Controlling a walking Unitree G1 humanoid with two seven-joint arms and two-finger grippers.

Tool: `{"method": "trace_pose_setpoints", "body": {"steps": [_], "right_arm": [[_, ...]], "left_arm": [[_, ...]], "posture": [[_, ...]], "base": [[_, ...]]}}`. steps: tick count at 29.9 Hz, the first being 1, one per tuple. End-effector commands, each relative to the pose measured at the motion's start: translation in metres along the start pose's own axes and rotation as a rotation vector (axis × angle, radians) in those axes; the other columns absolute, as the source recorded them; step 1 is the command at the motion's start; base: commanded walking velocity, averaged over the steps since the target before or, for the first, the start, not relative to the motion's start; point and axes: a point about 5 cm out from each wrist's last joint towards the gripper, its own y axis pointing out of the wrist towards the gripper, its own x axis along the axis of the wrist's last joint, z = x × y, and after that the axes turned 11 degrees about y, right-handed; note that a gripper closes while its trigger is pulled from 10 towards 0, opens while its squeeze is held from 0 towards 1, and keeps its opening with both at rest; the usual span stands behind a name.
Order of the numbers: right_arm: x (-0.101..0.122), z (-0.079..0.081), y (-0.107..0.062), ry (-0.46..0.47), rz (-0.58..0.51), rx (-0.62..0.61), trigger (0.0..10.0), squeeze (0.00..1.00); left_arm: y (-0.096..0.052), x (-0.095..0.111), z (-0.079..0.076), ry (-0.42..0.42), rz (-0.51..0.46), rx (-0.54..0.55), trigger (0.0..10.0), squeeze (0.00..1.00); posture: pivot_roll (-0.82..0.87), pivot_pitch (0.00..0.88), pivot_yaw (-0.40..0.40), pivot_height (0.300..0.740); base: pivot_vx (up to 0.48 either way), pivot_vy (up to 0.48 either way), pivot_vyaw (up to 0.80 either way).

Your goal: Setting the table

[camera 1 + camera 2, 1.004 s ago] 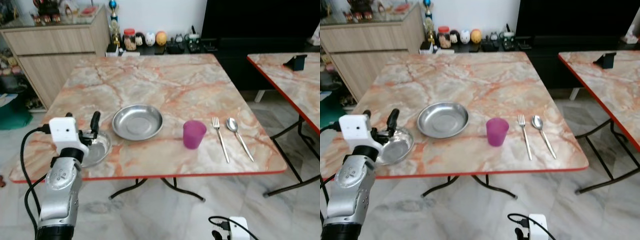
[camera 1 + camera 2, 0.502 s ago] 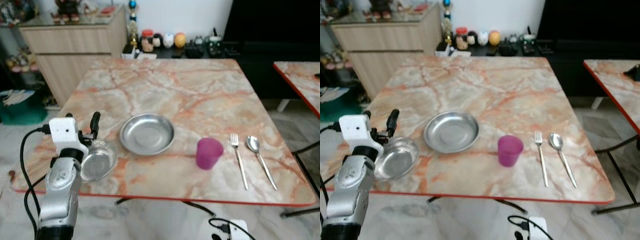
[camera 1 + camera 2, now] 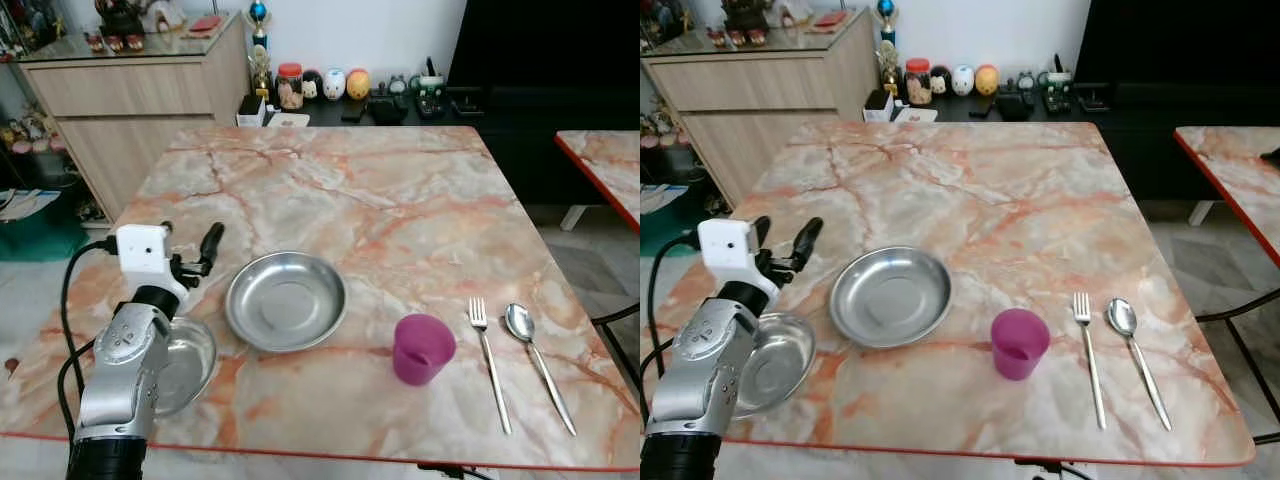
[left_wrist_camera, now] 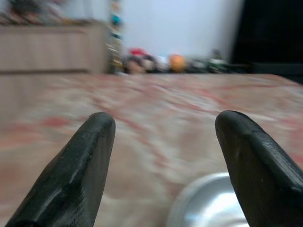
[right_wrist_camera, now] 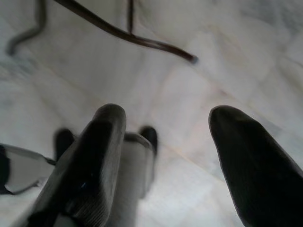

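Small steel bowl (image 3: 185, 360) below wide-open, empty left gripper (image 3: 190, 255), beside plate (image 3: 286, 300).

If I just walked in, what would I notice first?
Probably the purple cup near the front of the marble table, beside a fork and spoon. A shiny steel plate sits in the middle, and the left gripper hovers open above a small steel bowl at the left edge.

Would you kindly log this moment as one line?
left gripper: open, above small bowl | plate, cup, fork, spoon: on table
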Motion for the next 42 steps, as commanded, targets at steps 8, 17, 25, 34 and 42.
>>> {"method": "trace_pose_setpoints", "body": {"steps": [8,17,25,34,42], "right_arm": [[-0.016,0.006,-0.002,0.017,0.063,-0.015,10.0,0.00],[-0.026,0.000,-0.005,0.023,0.093,-0.030,10.0,0.00],[-0.029,-0.002,-0.006,0.014,0.103,-0.031,10.0,0.00],[-0.025,0.001,-0.005,-0.005,0.090,-0.016,10.0,0.00],[-0.024,0.001,-0.005,-0.009,0.088,-0.015,10.0,0.00]], "left_arm": [[0.021,-0.018,0.018,0.092,0.216,0.007,10.0,0.00],[0.041,-0.035,0.008,0.011,0.351,-0.049,10.0,1.00],[0.050,-0.048,0.005,-0.056,0.437,-0.052,10.0,0.00],[0.046,-0.064,0.001,-0.126,0.493,0.013,10.0,0.00],[0.045,-0.072,-0.007,-0.146,0.528,-0.019,10.0,0.00]], "posture": [[0.02,0.000,0.038,0.740],[0.01,0.000,0.051,0.740],[0.00,0.000,0.054,0.740],[0.00,0.000,0.046,0.740],[-0.01,0.000,0.046,0.740]], "base": [[0.000,0.000,0.00],[0.000,0.000,0.00],[0.000,0.000,0.00],[0.000,0.000,0.00],[0.000,0.000,0.00]]}}
